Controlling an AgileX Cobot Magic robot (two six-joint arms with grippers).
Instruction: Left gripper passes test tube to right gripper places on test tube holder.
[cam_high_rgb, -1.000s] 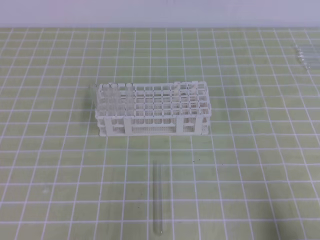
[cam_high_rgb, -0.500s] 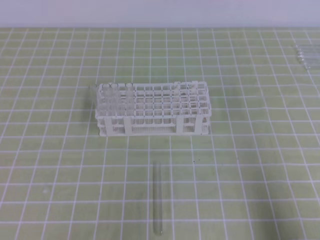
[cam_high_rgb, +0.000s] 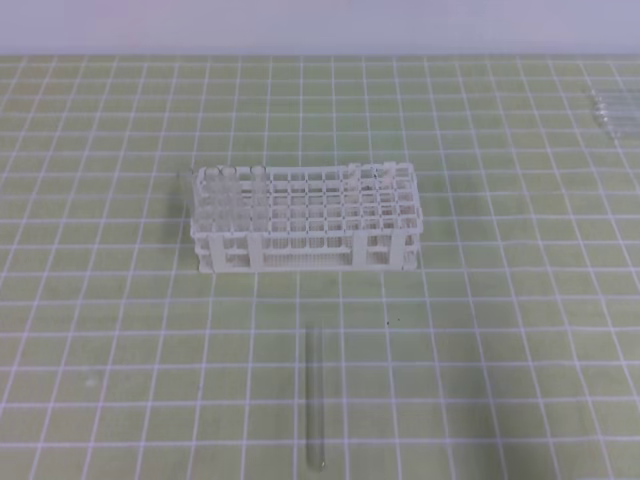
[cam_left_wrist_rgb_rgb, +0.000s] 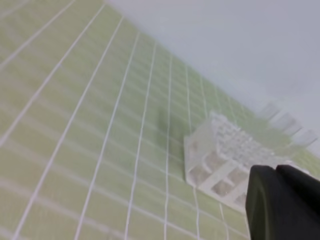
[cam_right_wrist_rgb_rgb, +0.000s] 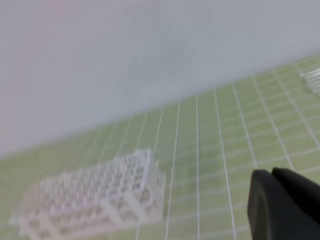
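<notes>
- The long clear glass test tube (cam_high_rgb: 315, 397) lies flat on the green, white-gridded surface (cam_high_rgb: 500, 330), well in front of the rack and pointing roughly toward it, rounded end nearest the overhead camera. Nothing touches it, so I judge the pickup has not begun.
- Lying loose with open surface all round, it looks easy for me to reach from above, though I expect a smooth round tube would roll if nudged off-centre.
- The white plastic lattice test tube holder (cam_high_rgb: 305, 216) stands long side facing me. A few clear upright tubes (cam_high_rgb: 228, 190) fill cells at its left end; most cells look free, which gives plenty of choice for the drop.
- The black tapered left hand (cam_left_wrist_rgb_rgb: 285, 202) shows only at the corner of its own camera, with the rack's end just past it. Its two fingers appear pressed together, empty.
- The black right hand (cam_right_wrist_rgb_rgb: 285, 205) is likewise a corner sliver, fingers seemingly together and empty, the rack off to its lower left.
- Neither hand appears in the overhead view, so both sit clear of the tube.
- More clear glassware (cam_high_rgb: 610, 108) lies at the far right edge, blurred.
</notes>
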